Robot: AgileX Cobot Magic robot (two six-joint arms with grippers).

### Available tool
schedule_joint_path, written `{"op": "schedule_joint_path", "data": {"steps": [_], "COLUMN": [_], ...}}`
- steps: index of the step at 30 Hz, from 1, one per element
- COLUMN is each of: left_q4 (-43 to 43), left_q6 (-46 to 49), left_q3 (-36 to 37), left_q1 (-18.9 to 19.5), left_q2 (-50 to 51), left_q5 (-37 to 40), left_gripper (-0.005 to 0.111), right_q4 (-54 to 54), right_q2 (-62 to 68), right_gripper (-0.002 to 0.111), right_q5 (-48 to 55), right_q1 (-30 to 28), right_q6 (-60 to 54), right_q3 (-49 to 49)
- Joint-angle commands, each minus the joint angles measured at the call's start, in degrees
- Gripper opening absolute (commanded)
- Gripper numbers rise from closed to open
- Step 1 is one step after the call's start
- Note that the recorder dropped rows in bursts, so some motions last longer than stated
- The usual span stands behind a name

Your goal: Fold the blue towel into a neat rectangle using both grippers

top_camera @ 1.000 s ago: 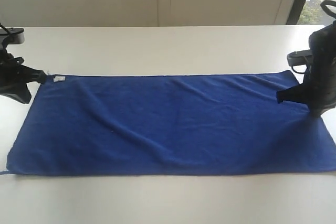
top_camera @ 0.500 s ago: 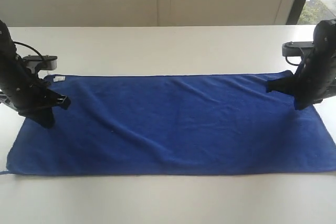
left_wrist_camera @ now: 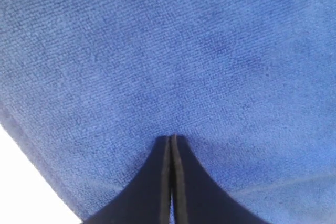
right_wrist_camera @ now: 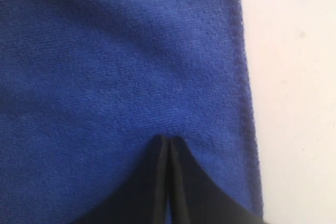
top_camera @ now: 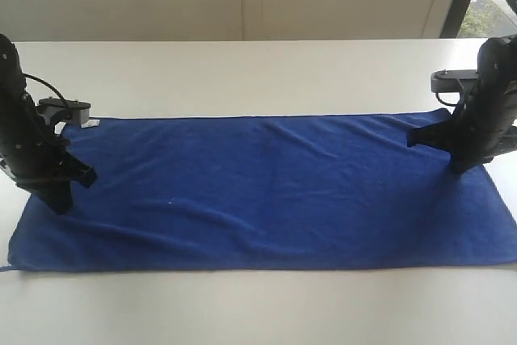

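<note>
I see blue towel (top_camera: 266, 191) flat, unfolded on counter (top_camera: 258, 70). L gripper (left_wrist_camera: 171, 140), R gripper (right_wrist_camera: 167, 141) at its ends: jaws pressed together, holding nothing. All folds left.

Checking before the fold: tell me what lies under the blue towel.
The blue towel lies spread on the white table, which shows beyond its edges. The table beneath is covered. The towel lies nearly flat with no lump, so anything thin there would be hidden.
</note>
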Motion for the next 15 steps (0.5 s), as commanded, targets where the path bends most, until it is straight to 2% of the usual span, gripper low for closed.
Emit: {"op": "schedule_joint_path", "data": {"steps": [1, 7, 12, 15], "left_q4": [1.05, -1.38, -10.46, -11.49], "left_q6": [-0.01, 0.77, 9.98, 10.90], "left_q3": [-0.04, -1.61, -1.71, -1.71], "left_q1": [-0.26, -0.26, -0.26, -0.26], "left_q2": [0.35, -0.88, -4.33, -5.72], "left_q5": [1.02, -0.64, -3.46, -4.94], "left_gripper": [0.000, 0.000, 0.000, 0.000], "right_q4": [-0.13, -0.13, -0.13, -0.13], "right_q2": [1.42, -0.97, -3.86, -5.26], "right_gripper": [0.000, 0.000, 0.000, 0.000], "right_q5": [-1.02, -2.65, -2.30, -1.88], "right_q1": [-0.35, -0.35, -0.35, -0.35], "right_q6": [-0.31, -0.31, -0.31, -0.31], "right_q3": [0.37, 0.37, 0.37, 0.37]}}
